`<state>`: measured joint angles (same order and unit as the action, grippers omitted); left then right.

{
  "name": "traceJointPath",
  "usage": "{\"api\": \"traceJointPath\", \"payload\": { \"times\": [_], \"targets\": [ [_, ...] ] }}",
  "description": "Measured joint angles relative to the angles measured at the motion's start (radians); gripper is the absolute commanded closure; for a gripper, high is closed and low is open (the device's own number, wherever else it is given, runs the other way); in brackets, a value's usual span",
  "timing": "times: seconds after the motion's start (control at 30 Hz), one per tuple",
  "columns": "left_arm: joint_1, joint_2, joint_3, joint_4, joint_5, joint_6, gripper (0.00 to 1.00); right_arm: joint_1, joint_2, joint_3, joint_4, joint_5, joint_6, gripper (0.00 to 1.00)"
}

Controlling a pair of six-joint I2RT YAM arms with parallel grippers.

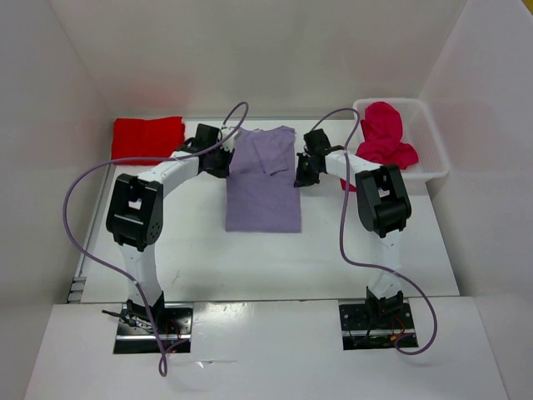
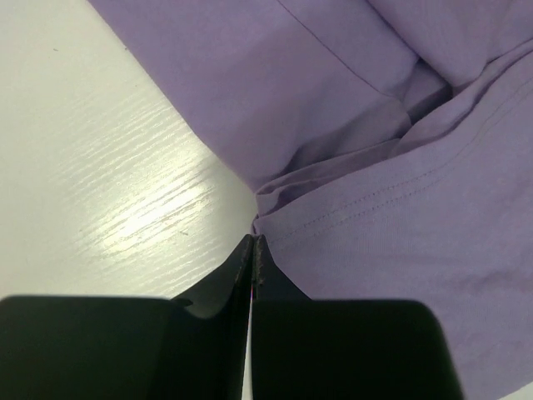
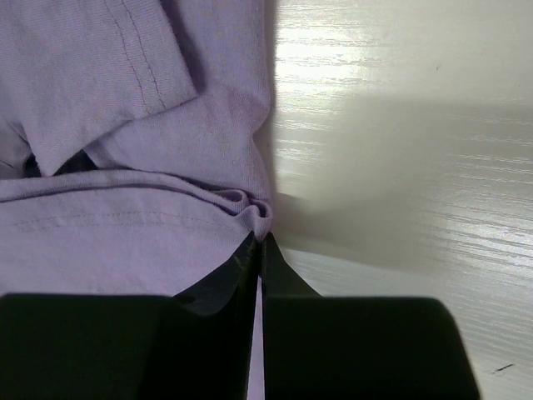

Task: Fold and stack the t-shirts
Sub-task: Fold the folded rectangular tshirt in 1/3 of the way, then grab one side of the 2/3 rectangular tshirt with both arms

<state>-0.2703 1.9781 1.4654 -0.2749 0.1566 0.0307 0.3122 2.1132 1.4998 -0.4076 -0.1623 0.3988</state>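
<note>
The left pincer (image 2: pixel 254 250) is pressed together on the left corner of the pale lavender cloth t-shirt's bottom hem, which is folded up across its middle, a sliver of purple showing between its black tips, and the right pincer (image 3: pixel 258 246) is likewise pressed together, pinching a small bunched fold at the right corner of the same hem. In the top view the lavender shirt lies flat on the white desk (image 1: pixel 250 258) at the centre of the frame, its sleeves turned inward, with one pincer at each side edge in its upper half. The bright red cloth t-shirt (image 1: pixel 148 136) sits folded at the upper left, and the pinkish crimson cloth t-shirt (image 1: pixel 385 137) lies crumpled in the white plastic bin (image 1: pixel 433 162) at the upper right. The step in hand looks like the crosswise fold of the lavender shirt, already laid over and still held. The next move probably calls for opening both pincers to release the hem, then drawing them away to the sides without letting the thin cloth slip or drag askew.
</note>
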Motion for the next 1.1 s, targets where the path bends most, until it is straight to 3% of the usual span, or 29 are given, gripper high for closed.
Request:
{"api": "traceJointPath", "payload": {
  "times": [0.2, 0.27, 0.33, 0.37, 0.43, 0.47, 0.5, 0.53, 0.67, 0.93, 1.1],
  "targets": [
    [0.000, 0.000, -0.008, 0.000, -0.019, 0.005, 1.00, -0.002, 0.000, 0.002, -0.002, 0.000, -0.002, 0.97],
    [0.000, 0.001, -0.011, 0.003, -0.031, 0.016, 1.00, -0.003, 0.000, 0.004, -0.004, 0.002, -0.002, 0.88],
    [0.000, 0.001, -0.015, 0.004, -0.040, 0.020, 0.98, -0.006, 0.000, 0.007, -0.005, 0.006, -0.002, 0.70],
    [0.000, 0.002, -0.015, 0.003, -0.043, 0.022, 0.93, -0.008, 0.000, 0.008, -0.006, 0.009, -0.001, 0.55],
    [0.000, 0.003, -0.016, 0.005, -0.050, 0.030, 0.59, -0.011, 0.000, 0.018, -0.005, 0.002, 0.001, 0.46],
    [0.000, 0.003, -0.016, 0.005, -0.053, 0.034, 0.46, -0.012, 0.000, 0.023, -0.004, 0.005, 0.000, 0.42],
    [0.000, 0.003, -0.015, 0.005, -0.056, 0.036, 0.40, -0.013, 0.000, 0.025, -0.004, 0.005, -0.002, 0.36],
    [0.000, 0.003, -0.015, 0.005, -0.059, 0.034, 0.33, -0.014, -0.001, 0.025, -0.005, 0.002, -0.003, 0.36],
    [0.000, 0.003, -0.011, -0.012, -0.082, 0.035, 0.23, -0.016, -0.036, 0.021, -0.011, 0.002, -0.008, 0.35],
    [0.007, -0.057, -0.010, -0.074, -0.122, 0.052, 0.22, -0.009, -0.333, -0.158, -0.010, 0.002, 0.008, 0.35],
    [0.009, -0.201, -0.096, -0.152, -0.014, 0.134, 0.23, 0.017, -0.457, -0.334, -0.005, -0.005, 0.049, 0.35]
  ]
}}
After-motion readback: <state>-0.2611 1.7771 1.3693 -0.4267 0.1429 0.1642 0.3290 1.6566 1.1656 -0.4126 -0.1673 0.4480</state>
